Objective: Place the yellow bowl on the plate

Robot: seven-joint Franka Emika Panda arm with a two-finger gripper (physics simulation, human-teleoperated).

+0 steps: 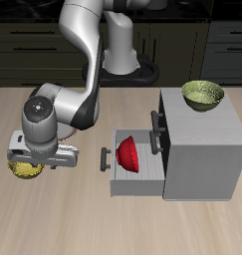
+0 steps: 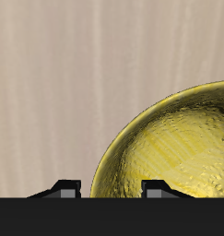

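Gripper [image 1: 31,165] over yellow bowl [image 2: 173,147], grip unclear | bowls: one yellow, one olive [image 1: 203,94], one red [image 1: 129,154]

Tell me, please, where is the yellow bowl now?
In the exterior view the yellow bowl sits on the table on the left side, directly under the gripper, away from the open drawer.

Three bowls, one cabinet, one robot arm on a wooden table.

One yellow bowl [image 1: 27,171] sits beneath the single gripper [image 1: 33,159]; one olive-green bowl [image 1: 203,94] rests atop the one grey cabinet [image 1: 197,139]; one red bowl [image 1: 129,153] lies in its one open drawer [image 1: 132,177].
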